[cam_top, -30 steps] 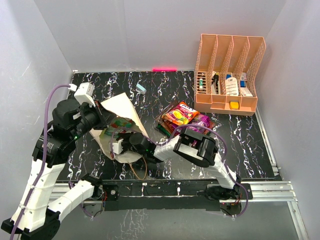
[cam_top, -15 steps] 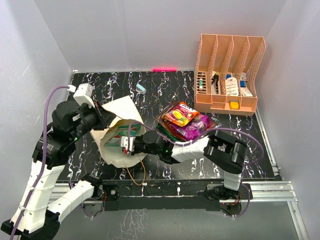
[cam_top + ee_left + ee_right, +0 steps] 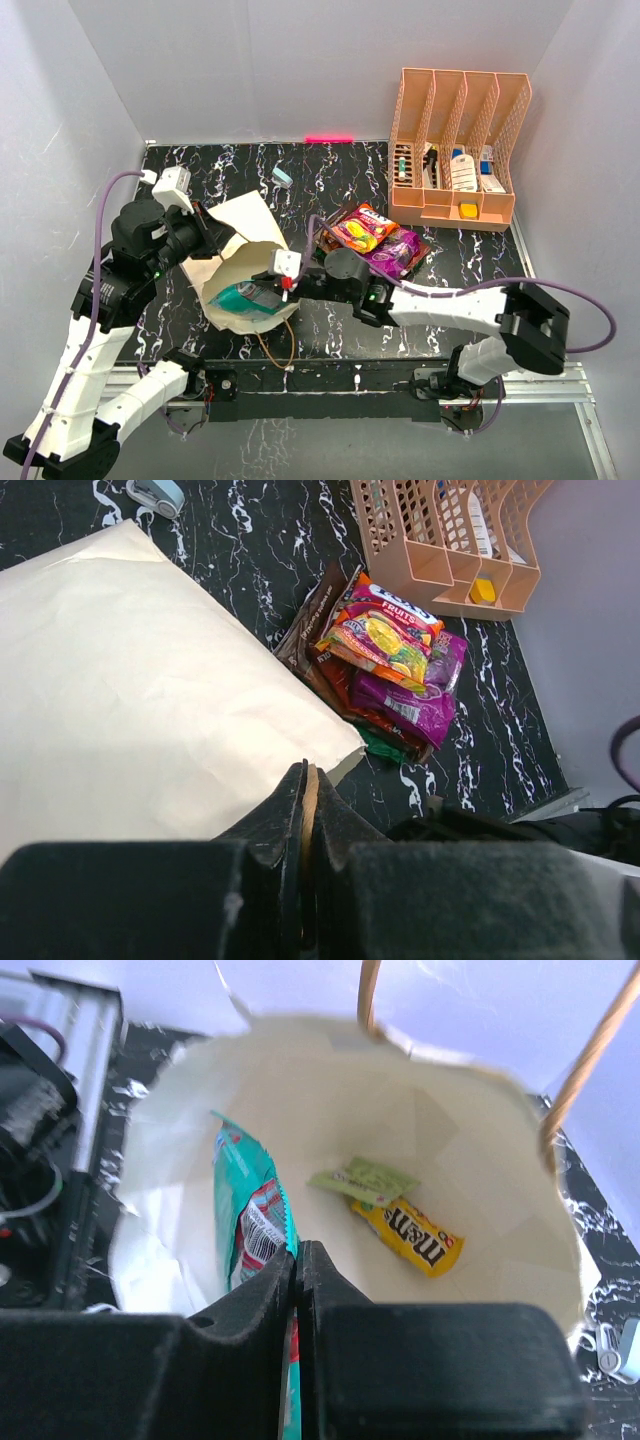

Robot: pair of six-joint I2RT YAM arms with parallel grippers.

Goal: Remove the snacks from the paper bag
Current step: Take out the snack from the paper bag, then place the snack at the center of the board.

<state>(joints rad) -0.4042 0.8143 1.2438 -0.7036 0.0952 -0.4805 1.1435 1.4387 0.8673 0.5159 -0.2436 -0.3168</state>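
The paper bag [image 3: 240,260] lies on its side with its mouth facing the near edge. My left gripper [image 3: 203,243] is shut on the bag's upper cord handle; in the left wrist view the jaws [image 3: 308,785] pinch the tan cord. My right gripper [image 3: 283,274] is at the bag's mouth, shut on a teal packet [image 3: 243,297]. In the right wrist view the teal packet [image 3: 248,1218] sits between the shut jaws, and a yellow packet [image 3: 408,1236] and a light green packet [image 3: 364,1180] lie deep inside the bag [image 3: 480,1150]. A pile of snacks [image 3: 370,238] lies right of the bag.
An orange divided rack [image 3: 457,150] with small bottles and boxes stands at the back right. A tiny light-blue block [image 3: 282,178] lies behind the bag. One of the bag's cord handles [image 3: 272,345] trails toward the near edge. The right arm stretches across the front of the pile.
My right gripper has drawn back from deep inside the bag toward its mouth, bringing the teal packet with it. The right arm has stretched out to the right. The left gripper has held still.
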